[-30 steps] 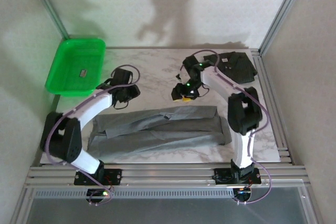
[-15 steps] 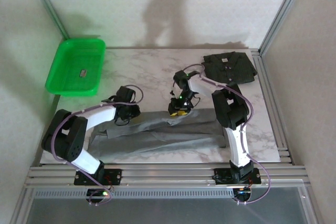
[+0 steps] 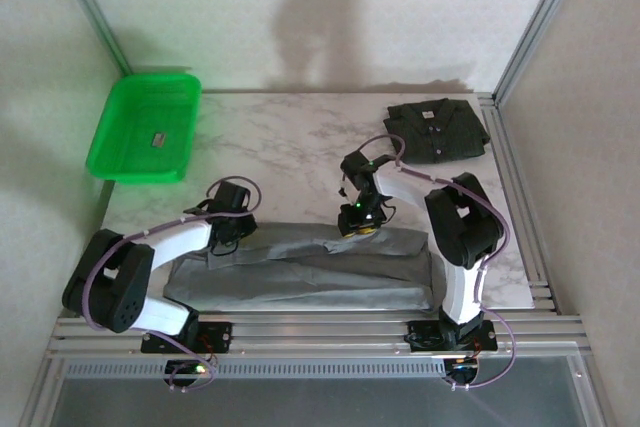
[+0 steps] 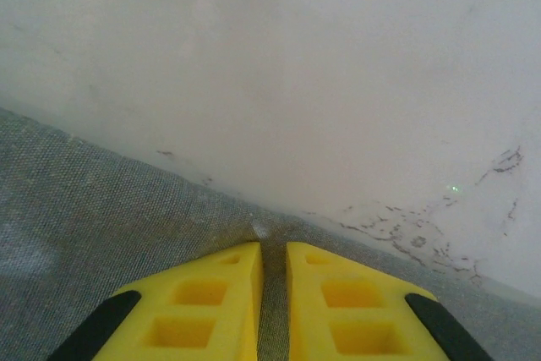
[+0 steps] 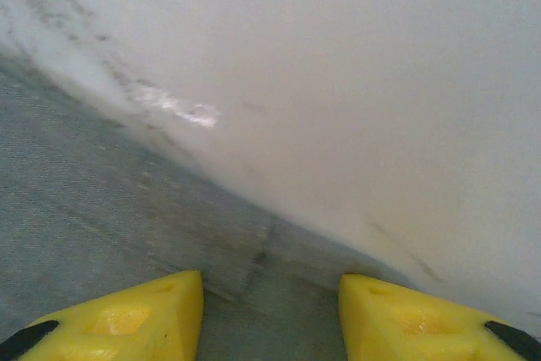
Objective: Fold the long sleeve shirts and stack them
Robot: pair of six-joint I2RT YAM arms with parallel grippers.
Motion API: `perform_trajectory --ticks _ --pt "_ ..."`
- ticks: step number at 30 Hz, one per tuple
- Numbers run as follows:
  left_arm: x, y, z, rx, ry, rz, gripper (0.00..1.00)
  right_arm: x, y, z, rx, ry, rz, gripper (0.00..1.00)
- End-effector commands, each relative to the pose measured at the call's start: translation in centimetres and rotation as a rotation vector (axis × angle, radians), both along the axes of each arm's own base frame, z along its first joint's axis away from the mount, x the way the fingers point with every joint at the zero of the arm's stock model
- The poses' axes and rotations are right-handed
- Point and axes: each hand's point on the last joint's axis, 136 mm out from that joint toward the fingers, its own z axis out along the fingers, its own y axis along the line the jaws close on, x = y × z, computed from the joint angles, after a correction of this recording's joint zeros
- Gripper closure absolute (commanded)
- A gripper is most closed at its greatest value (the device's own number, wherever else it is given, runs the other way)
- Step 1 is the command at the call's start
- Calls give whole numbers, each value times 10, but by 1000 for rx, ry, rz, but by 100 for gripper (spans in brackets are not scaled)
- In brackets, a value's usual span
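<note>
The grey long sleeve shirt [image 3: 300,272] lies as a long folded strip across the near side of the table. My left gripper [image 3: 236,234] sits at its far edge on the left. In the left wrist view the left gripper [image 4: 273,247] has its yellow fingers almost together, with a ridge of the grey shirt [image 4: 101,209] pinched between them. My right gripper [image 3: 358,228] rests on the strip's far edge near the middle. Seen from the right wrist, that gripper [image 5: 270,279] stands open over the grey shirt [image 5: 101,200]. The charcoal shirt [image 3: 436,130] lies folded at the back right.
A green tray [image 3: 112,137] sits at the back left corner with a small item in it. The marble tabletop [image 3: 285,147] runs bare between tray and charcoal shirt. Metal frame rails border the table's right side and near edge.
Both grippers came down from mid-table onto the grey shirt's far edge. The left one closed on the cloth, and the whole strip has shifted toward the near edge.
</note>
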Motion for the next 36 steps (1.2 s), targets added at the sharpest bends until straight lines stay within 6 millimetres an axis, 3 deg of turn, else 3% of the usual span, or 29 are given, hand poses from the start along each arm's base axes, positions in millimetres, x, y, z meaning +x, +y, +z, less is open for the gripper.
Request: perform_trajectory --ticks 1,6,10,12,16,19,22,25,28,32,36 --pt "-14 27 -12 91 43 76 82 23 -17 20 -77 -144 -15 51" --pt "-15 34 -10 67 28 134 82 2 -18 45 -50 -48 -102 53" --pt "-10 34 -4 52 -1 143 82 -38 -33 21 -72 130 -236 58" --pt "-9 33 -5 45 -7 139 82 -40 -44 7 -116 148 -266 61" --pt "-10 37 -5 64 2 148 83 -28 -70 -15 -204 187 -357 73" --pt "-16 49 -4 105 17 181 84 -23 -96 -25 -332 188 -404 74" --pt "-25 67 -4 145 29 243 84 -15 -128 -27 -490 170 -455 76" --pt "-35 80 -9 184 58 285 85 1 -143 -25 -522 127 -517 76" --pt "-37 81 -12 178 60 285 85 18 -141 -26 -504 77 -515 72" --pt "-35 81 -12 178 50 289 85 44 -125 -30 -411 18 -488 66" --pt "-22 77 5 164 6 280 83 60 -105 -4 -286 -34 -466 61"
